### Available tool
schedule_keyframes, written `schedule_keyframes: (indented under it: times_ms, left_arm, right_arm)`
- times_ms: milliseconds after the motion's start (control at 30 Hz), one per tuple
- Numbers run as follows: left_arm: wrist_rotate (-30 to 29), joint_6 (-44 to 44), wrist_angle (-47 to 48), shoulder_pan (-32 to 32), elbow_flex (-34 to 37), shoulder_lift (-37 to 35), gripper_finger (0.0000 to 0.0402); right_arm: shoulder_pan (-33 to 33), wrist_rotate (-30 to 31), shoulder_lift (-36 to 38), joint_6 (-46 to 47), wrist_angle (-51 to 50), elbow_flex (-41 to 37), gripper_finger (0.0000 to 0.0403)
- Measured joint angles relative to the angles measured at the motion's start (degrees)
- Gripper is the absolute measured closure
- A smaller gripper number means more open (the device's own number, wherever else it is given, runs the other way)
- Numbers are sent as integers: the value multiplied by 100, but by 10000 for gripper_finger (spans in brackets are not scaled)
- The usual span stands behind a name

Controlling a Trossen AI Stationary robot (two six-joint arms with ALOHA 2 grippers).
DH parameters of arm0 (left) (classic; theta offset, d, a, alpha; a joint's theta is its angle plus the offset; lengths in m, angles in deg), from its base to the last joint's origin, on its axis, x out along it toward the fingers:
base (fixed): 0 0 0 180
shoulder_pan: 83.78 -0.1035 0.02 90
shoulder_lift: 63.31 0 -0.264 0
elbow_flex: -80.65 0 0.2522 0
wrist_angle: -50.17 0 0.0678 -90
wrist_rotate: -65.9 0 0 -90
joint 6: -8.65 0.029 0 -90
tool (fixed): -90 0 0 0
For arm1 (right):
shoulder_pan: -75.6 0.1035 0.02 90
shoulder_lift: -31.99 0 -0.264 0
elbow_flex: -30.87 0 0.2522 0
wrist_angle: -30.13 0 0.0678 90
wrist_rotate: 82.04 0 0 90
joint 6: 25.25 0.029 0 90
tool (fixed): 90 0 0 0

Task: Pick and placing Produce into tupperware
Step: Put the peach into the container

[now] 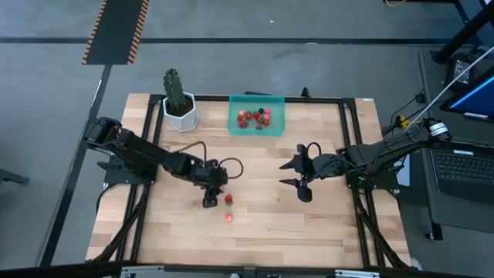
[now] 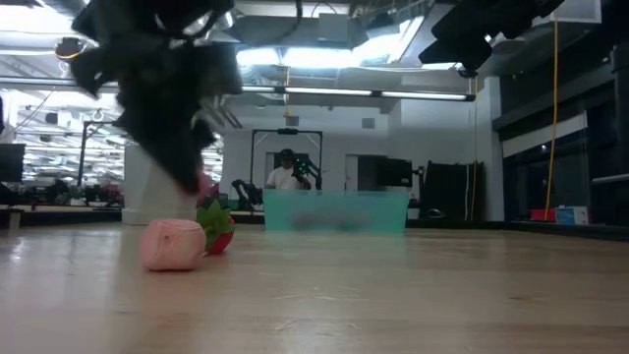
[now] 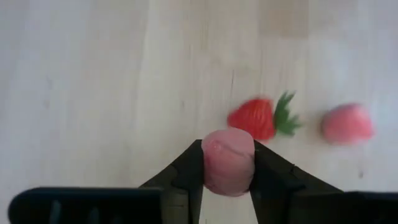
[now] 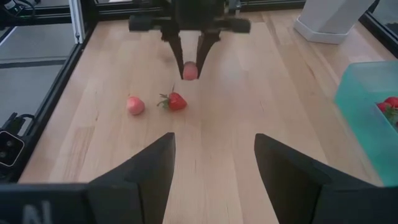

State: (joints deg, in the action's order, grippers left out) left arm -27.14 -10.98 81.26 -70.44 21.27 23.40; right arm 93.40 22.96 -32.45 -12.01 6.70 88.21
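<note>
Reaching in from the bench's [image 1: 262, 232] left edge, the left arm stretches across the wood in the high view, its left tool [image 1: 210, 199] pointed down just beside a red strawberry [image 1: 229, 199], with a pink berry [image 1: 228, 218] a little past that; the right arm lies extended from the opposite edge, its right tool [image 1: 302, 174] spread wide and empty, well apart from both loose pieces, while the tupperware [image 1: 257, 114] with more produce inside sits near the far edge beside a cactus [image 1: 174, 89] in a white pot [image 1: 181, 116]. Level with the bench, the low view shows the left tool as a dark blurred mass coming down from above, the pink berry [image 2: 174, 244] resting on the wood below it and the red strawberry [image 2: 217, 232] sitting behind that berry; the tupperware [image 2: 336, 210] stands farther back, and a person [image 2: 286, 171] shows in the room beyond. Between the left tool's fingers [image 3: 184, 174] in its own wrist view, a pink piece [image 3: 228, 162] is pinched from both sides, with the red strawberry [image 3: 255, 118] just ahead. From the right wrist, the right tool's fingers [image 4: 143, 171] stand apart, and the left tool [image 4: 190, 62] hangs at a tilt ahead, gripping the pink piece [image 4: 189, 71] just above the wood.
</note>
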Motion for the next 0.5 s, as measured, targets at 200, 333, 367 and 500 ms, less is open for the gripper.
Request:
schedule_keyframes:
  times_ms: [200,333,367,500]
  left_arm:
    - [-690,-630,-82,-363,-479,-403,319]
    - [-1087,-570,-69,-659,-949,-428,319]
    - [-1086,-515,-84,-780,-1092,-407,315]
    - [-1094,-91,18,-1298,-1606,-158,309]
  right_arm:
    - [0,0,0,-3,63,0,181]
    - [0,1,0,-176,72,0,181]
    - [0,1,0,-194,72,0,181]
    - [2,2,0,-154,72,0,181]
